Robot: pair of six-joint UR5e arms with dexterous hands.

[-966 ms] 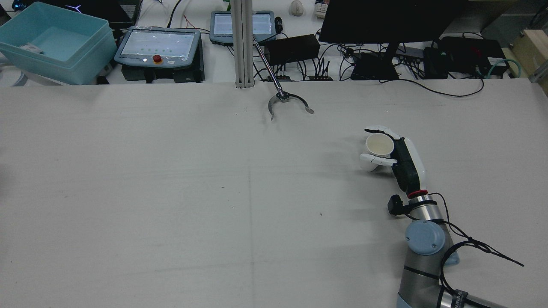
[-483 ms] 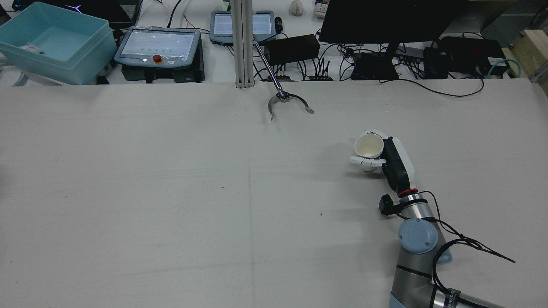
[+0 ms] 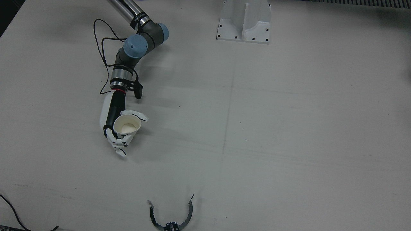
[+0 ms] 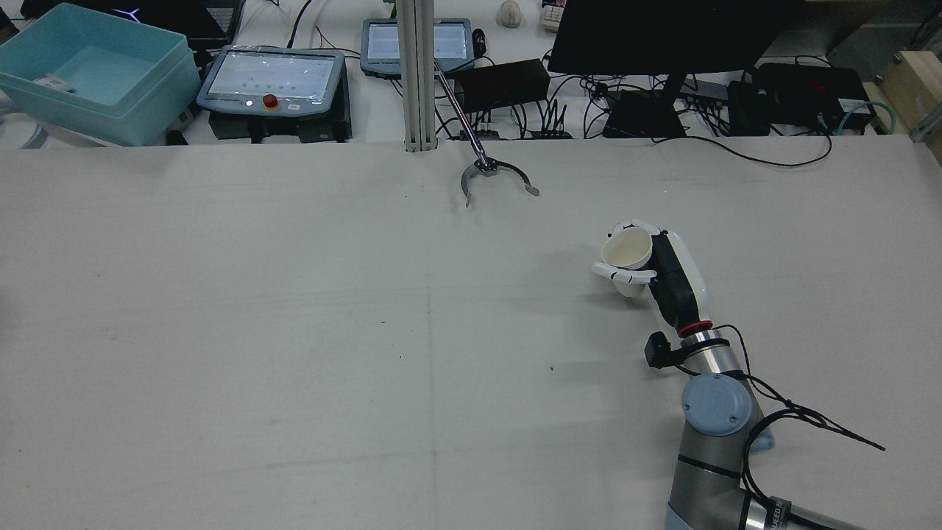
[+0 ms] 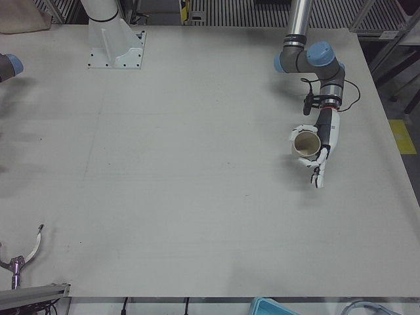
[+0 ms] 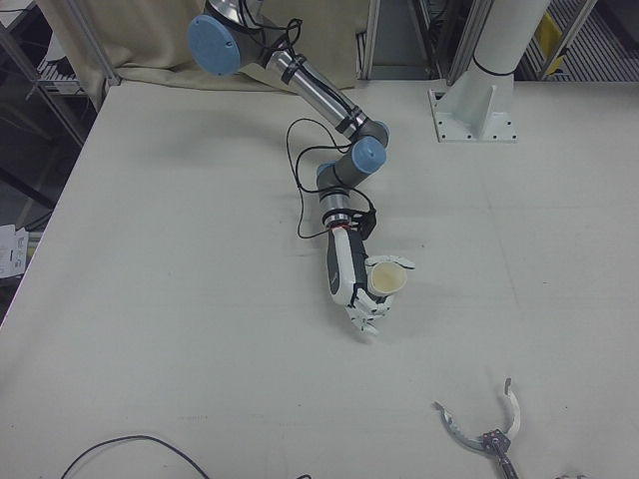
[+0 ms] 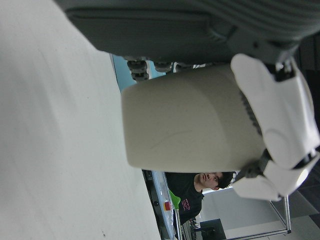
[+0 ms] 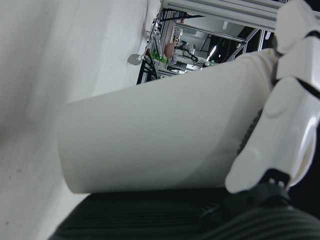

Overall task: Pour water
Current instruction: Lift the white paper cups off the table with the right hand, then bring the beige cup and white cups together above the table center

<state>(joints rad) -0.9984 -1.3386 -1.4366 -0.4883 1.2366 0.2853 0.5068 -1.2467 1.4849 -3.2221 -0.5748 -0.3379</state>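
Note:
My right hand (image 4: 673,280) is shut on a white paper cup (image 4: 625,249) just above the table, on the rear view's right. The cup leans with its mouth up and toward the table's middle (image 3: 126,125) (image 6: 387,276). The right hand view shows white fingers (image 8: 295,115) wrapped around the cup wall (image 8: 160,140). My left hand (image 5: 323,147) shows only in the left-front view and its own view. It is shut on a beige paper cup (image 5: 306,144) (image 7: 185,120), upright, low over the table.
A metal claw tool (image 4: 493,175) (image 3: 171,215) on a rod lies at the table's far edge. A white pedestal (image 3: 244,22) stands at the robot side. Behind the table are a teal bin (image 4: 96,70), teach pendants (image 4: 272,77) and cables. A person (image 7: 192,192) stands beyond.
My right hand has carried the white cup leftward in the rear view, toward the table's middle, and the cup has tipped a little more that way.

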